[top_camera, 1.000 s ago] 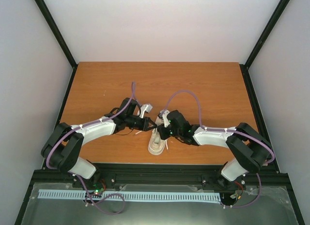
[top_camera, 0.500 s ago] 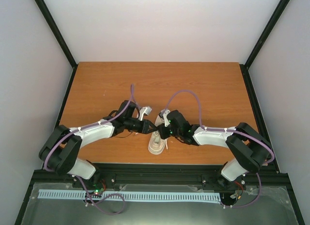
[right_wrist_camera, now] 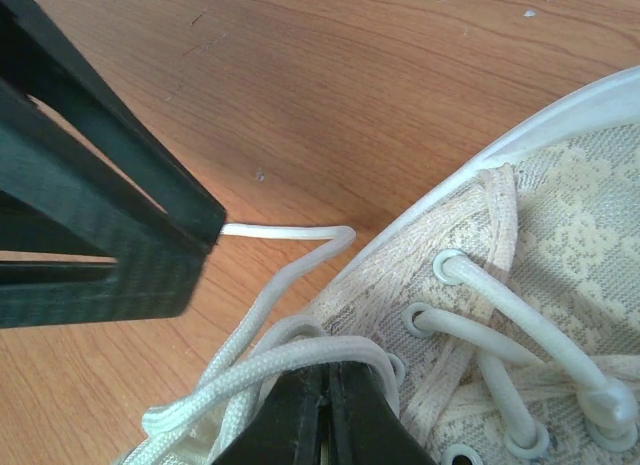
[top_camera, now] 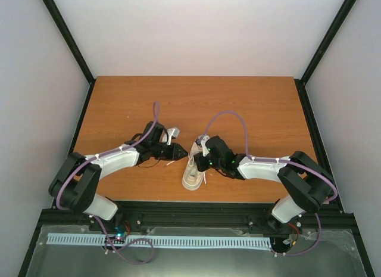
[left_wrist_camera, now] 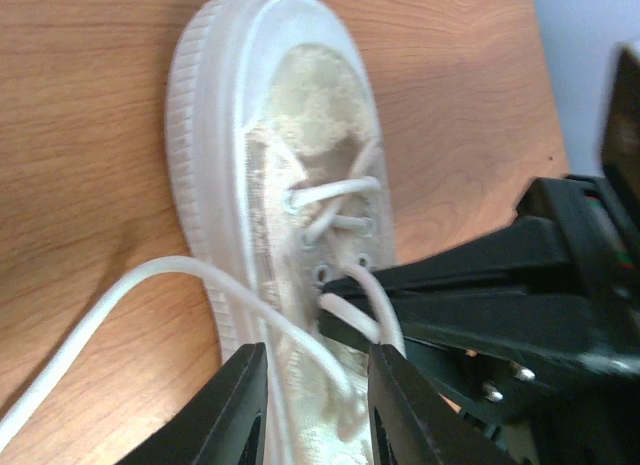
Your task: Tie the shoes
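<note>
The cream-beige sneaker (top_camera: 191, 174) stands near the table's front edge, and its toe fills the left wrist view (left_wrist_camera: 300, 135). My right gripper (top_camera: 200, 159) sits over the lacing, shut (right_wrist_camera: 328, 370), with a loop of white lace (right_wrist_camera: 300, 350) caught at its tips. In the left wrist view its black fingers (left_wrist_camera: 480, 295) come in from the right. My left gripper (top_camera: 181, 152) is just left of the shoe, open (left_wrist_camera: 318, 363). A loose lace strand (left_wrist_camera: 150, 275) runs between its fingers without being gripped.
The brown wooden table (top_camera: 250, 110) has black frame rails along its edges and white walls behind and beside it. Purple cables arch over both arms. Another lace end (right_wrist_camera: 290, 232) lies on the wood left of the shoe.
My left gripper reached in toward the shoe, then drew back a little to the left. The right arm and the shoe have stayed put.
</note>
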You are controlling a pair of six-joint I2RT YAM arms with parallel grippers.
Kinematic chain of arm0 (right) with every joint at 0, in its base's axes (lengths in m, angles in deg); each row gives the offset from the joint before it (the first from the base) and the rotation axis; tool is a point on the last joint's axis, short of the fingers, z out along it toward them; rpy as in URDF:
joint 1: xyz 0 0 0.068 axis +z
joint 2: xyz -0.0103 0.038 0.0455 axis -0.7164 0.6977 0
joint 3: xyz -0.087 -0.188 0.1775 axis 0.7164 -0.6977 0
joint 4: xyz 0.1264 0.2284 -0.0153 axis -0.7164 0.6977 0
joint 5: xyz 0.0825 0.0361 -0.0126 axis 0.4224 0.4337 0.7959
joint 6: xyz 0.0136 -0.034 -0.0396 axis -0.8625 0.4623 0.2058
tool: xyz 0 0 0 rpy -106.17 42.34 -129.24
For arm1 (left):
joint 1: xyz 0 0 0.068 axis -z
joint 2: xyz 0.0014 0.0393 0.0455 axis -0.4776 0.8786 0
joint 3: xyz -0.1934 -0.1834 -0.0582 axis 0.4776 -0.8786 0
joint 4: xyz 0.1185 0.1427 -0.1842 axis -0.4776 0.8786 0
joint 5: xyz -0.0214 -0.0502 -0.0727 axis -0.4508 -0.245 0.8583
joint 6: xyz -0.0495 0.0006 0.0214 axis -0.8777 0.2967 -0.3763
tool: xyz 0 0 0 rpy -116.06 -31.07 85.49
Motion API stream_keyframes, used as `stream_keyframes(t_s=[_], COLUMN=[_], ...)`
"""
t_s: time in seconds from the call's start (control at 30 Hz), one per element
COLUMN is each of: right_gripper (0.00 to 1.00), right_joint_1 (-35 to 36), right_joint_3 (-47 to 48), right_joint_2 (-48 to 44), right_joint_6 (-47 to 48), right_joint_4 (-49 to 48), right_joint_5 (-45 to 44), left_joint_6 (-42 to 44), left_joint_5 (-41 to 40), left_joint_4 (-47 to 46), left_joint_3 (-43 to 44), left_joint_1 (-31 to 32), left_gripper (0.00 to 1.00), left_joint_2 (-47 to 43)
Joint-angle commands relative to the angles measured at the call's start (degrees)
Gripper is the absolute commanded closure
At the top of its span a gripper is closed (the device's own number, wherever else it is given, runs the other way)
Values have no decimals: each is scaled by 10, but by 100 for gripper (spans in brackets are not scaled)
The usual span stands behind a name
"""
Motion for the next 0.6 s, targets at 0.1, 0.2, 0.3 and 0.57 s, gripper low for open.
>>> stream_keyframes(t_s=[0.1, 0.2, 0.3, 0.57], right_gripper=[97, 97, 97, 97], right_joint_1=[-4, -4, -4, -4], right_joint_3=[-7, -7, -6, -2], right_joint_2=[-7, -8, -8, -3], right_joint_6=[1, 3, 3, 3], right_joint_4=[-3, -2, -1, -3], right_joint_5=[-12, -12, -13, -11], left_joint_6=[-11, -12, -11, 3], left_joint_5=[34, 52, 67, 98], left_joint_4=[-7, -21, -30, -33], left_joint_3=[26, 26, 26, 27], left_joint_1=[-4, -4, -4, -4], left_gripper=[74, 74, 73, 73], left_joint_2=[41, 48, 52, 56])
